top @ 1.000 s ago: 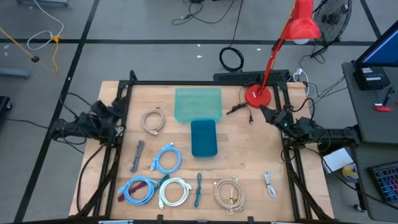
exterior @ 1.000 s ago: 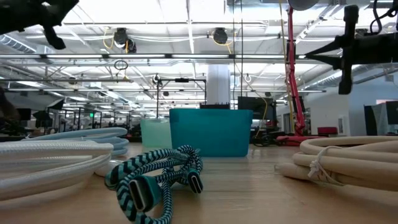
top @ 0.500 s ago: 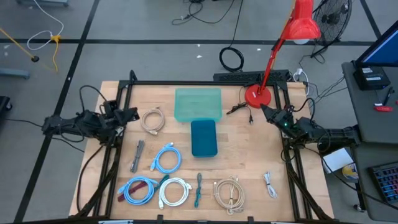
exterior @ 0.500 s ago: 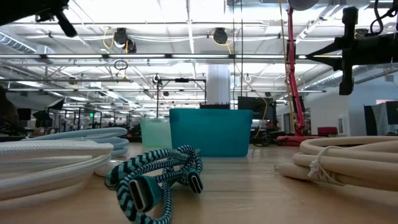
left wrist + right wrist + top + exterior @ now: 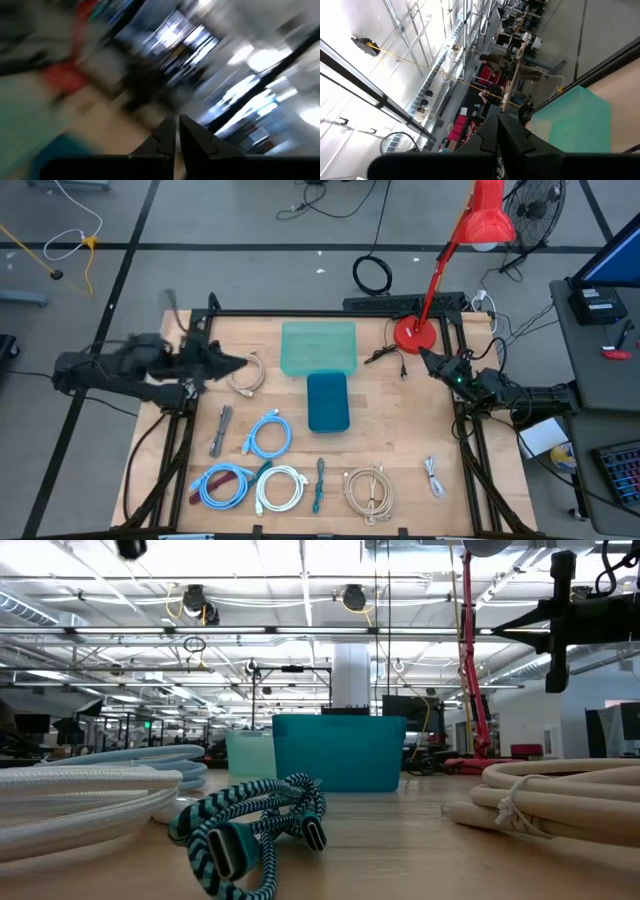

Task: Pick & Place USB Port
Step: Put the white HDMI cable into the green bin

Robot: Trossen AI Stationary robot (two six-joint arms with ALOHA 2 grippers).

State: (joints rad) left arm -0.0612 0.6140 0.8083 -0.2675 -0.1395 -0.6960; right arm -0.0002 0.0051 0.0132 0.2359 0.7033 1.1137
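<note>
So my left gripper [image 5: 236, 363] is up over the table's [image 5: 400, 450] left edge, right next to the beige coiled cable [image 5: 246, 374], fingers nearly pressed together and pinching nothing. My right gripper [image 5: 424, 359] is parked by the red lamp base [image 5: 413, 335], fingers squeezed shut, empty too. USB cables sit along the near side, like the teal braided one [image 5: 250, 830]. No readable labels anywhere.
</note>
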